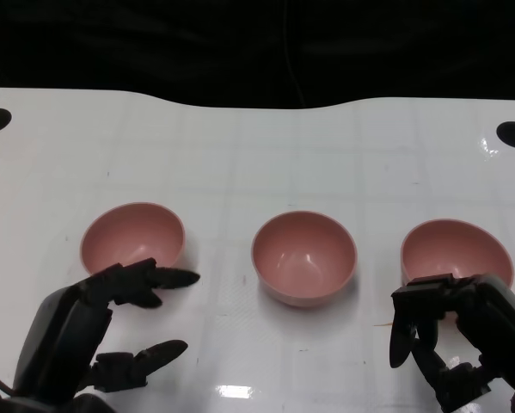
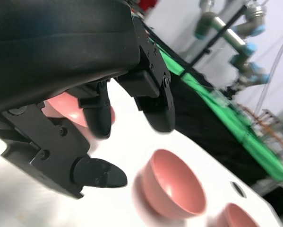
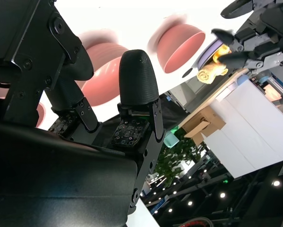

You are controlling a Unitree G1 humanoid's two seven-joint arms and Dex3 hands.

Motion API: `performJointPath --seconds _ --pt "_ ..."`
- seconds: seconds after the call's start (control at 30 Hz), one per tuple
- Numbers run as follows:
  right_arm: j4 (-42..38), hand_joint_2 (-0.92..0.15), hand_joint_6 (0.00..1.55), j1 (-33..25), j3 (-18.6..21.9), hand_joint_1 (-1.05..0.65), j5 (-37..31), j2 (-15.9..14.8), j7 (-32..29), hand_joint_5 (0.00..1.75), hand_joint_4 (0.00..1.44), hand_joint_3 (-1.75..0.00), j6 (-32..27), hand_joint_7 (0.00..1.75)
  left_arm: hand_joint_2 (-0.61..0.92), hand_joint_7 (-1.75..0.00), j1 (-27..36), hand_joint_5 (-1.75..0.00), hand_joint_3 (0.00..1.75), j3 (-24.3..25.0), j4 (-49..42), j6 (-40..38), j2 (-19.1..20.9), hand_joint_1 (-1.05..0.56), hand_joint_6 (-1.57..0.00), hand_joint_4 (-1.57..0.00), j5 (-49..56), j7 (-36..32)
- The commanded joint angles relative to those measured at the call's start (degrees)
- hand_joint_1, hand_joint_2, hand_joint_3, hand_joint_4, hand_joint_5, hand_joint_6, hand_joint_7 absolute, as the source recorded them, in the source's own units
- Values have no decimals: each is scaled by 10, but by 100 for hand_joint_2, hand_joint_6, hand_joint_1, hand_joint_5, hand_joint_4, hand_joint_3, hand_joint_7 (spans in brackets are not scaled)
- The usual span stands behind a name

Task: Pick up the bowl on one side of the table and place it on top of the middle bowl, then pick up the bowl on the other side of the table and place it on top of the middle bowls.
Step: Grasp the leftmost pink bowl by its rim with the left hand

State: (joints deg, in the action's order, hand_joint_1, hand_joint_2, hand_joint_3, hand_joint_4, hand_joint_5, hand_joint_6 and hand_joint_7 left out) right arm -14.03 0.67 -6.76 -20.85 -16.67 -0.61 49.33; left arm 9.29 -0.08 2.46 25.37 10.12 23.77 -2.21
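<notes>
- Left hand [image 1: 94,331]: fingers spread, holding nothing, just near left pink bowl [image 1: 132,237].
- Middle pink bowl [image 1: 303,256]: upright, centre of white table [image 1: 240,155].
- Right hand [image 1: 455,335]: fingers apart, empty, at right pink bowl [image 1: 455,249]'s near rim.
- Risk: fingers nudge rim, bowl tips/slides w/o grip.

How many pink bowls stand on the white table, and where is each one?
3. The left bowl sits by the left hand, the middle bowl stands alone at the centre, and the right bowl sits behind the right hand. None is stacked yet.
</notes>
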Motion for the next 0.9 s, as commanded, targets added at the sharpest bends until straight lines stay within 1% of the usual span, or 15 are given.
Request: performJointPath --seconds 0.03,0.1,0.2,0.3,0.47,0.67,0.8,0.9 --pt "6 -1 96 -1 4 24 5 -5 -1 171 101 -173 1 134 90 -6 13 -81 3 0 56 -70 -1 -35 -55 -30 59 -16" --pt "8 -1 96 -2 4 23 6 -5 1 171 100 -173 -1 135 91 -2 14 -72 1 -6 89 -117 1 -38 -48 -26 104 -12" --pt "9 -2 95 -3 3 22 8 -6 2 172 100 -172 0 135 92 0 14 -63 3 -18 128 -176 10 -41 -38 -19 157 8" --pt "12 -2 94 -4 3 20 4 -6 1 172 99 -172 -2 135 92 0 9 -56 4 -36 169 -250 18 -45 -28 -11 218 47" --pt "23 0 95 -9 2 21 8 -5 7 174 99 -174 -15 137 92 0 -28 -51 4 -65 184 -339 24 -52 -24 -10 310 91" --pt "26 0 94 -9 3 22 8 -5 6 175 99 -174 -13 136 92 -1 -89 -51 4 -114 136 -412 23 -53 -26 -13 389 131" --pt "32 0 94 -11 2 22 10 -5 9 174 98 -174 -18 136 92 -2 -124 -47 2 -146 83 -439 26 -54 -31 -21 425 127" --pt "31 -1 94 -11 2 21 10 -4 8 174 98 -174 -16 136 92 -3 -146 -44 10 -164 41 -446 28 -57 -34 -25 433 122"
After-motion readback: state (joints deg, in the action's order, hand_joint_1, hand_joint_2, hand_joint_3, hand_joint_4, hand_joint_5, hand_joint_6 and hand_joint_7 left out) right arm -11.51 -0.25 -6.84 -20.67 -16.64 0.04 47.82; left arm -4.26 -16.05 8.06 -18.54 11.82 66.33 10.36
